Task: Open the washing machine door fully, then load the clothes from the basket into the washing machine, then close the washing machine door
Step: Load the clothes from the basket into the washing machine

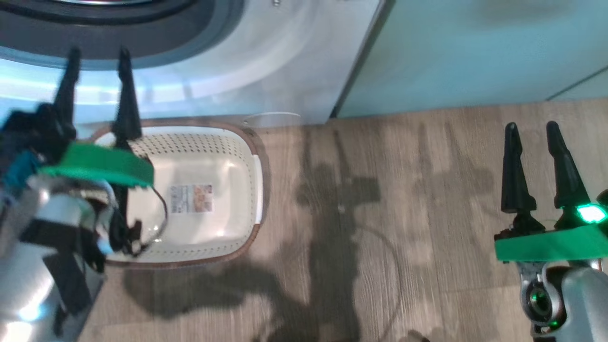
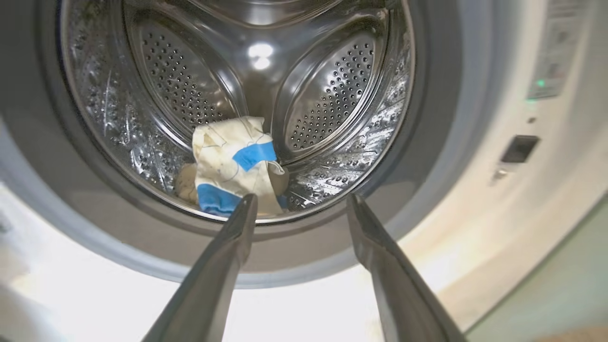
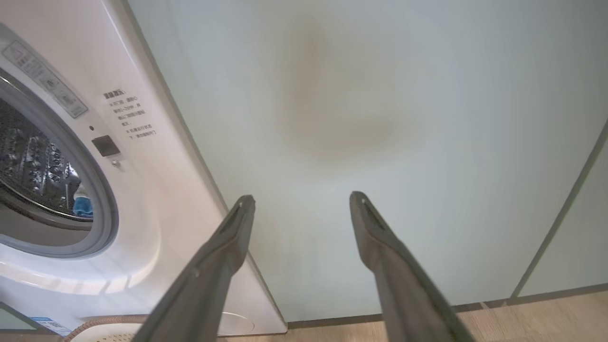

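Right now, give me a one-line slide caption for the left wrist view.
Open left gripper facing the open washing machine, clothes lying inside.

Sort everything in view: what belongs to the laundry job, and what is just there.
Belongs to the job: washing machine; clothes lying in its drum; basket on the floor before it.
Just there: pale green cabinet doors; wooden floor.
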Tool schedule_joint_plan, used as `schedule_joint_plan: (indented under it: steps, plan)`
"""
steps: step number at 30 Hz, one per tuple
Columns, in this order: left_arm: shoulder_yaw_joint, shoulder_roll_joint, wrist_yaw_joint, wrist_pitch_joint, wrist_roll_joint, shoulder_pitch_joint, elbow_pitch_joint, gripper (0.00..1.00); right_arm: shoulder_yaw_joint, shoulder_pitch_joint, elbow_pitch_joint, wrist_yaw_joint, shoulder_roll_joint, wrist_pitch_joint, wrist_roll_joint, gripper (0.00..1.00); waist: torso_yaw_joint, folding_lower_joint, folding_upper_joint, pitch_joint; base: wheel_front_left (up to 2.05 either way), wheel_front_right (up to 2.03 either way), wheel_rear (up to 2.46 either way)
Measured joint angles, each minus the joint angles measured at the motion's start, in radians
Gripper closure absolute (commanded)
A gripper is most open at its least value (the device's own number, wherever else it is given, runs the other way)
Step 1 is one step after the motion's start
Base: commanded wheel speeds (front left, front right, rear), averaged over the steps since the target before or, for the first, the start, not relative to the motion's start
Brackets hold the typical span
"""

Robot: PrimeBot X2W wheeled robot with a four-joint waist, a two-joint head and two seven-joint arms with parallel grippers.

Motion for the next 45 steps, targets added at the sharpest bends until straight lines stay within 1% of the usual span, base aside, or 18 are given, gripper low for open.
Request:
schedule_joint_plan:
  steps: [8, 12, 16, 17, 26, 36, 45]
  plan:
    - [-0.043, -0.035, 0.044, -0.015, 0.018, 0.183, -0.072, 0.0, -0.002, 0.07, 0.027, 0.0, 0.0, 0.0, -0.048, 0.0, 0.053, 0.0, 0.0, -0.091, 0.0, 0.0, 0.0]
    - [-0.055, -0.06, 0.057, -0.032, 0.021, 0.258, -0.089, 0.0, 0.0, 0.102, 0.035, 0.0, 0.0, 0.0, -0.06, 0.0, 0.08, 0.0, 0.0, -0.141, 0.0, 0.0, 0.0]
    - [-0.057, -0.081, 0.058, -0.041, 0.017, 0.321, -0.094, 0.0, 0.0, 0.136, 0.047, 0.0, 0.0, 0.0, -0.069, 0.0, 0.104, 0.0, 0.0, -0.193, 0.0, 0.0, 0.0]
    - [-0.057, -0.081, 0.058, -0.041, 0.017, 0.321, -0.094, 0.0, 0.0, 0.136, 0.047, 0.0, 0.0, 0.0, -0.069, 0.0, 0.104, 0.0, 0.0, -0.193, 0.0, 0.0, 0.0]
    - [-0.084, -0.104, 0.051, -0.049, 0.016, 0.425, -0.074, 0.0, 0.008, 0.209, 0.064, 0.0, 0.0, 0.0, -0.087, 0.0, 0.138, 0.0, 0.0, -0.308, 0.0, 0.0, 0.0]
    - [-0.086, -0.111, 0.059, -0.049, 0.016, 0.511, -0.064, 0.0, 0.024, 0.285, 0.069, 0.0, 0.0, 0.004, -0.094, 0.0, 0.142, 0.0, 0.0, -0.406, 0.0, 0.0, 0.0]
    - [-0.085, -0.111, 0.061, -0.049, 0.013, 0.541, -0.066, 0.0, 0.027, 0.305, 0.059, 0.0, 0.0, 0.015, -0.094, 0.0, 0.137, 0.0002, 0.0, -0.439, 0.0, 0.0, 0.0]
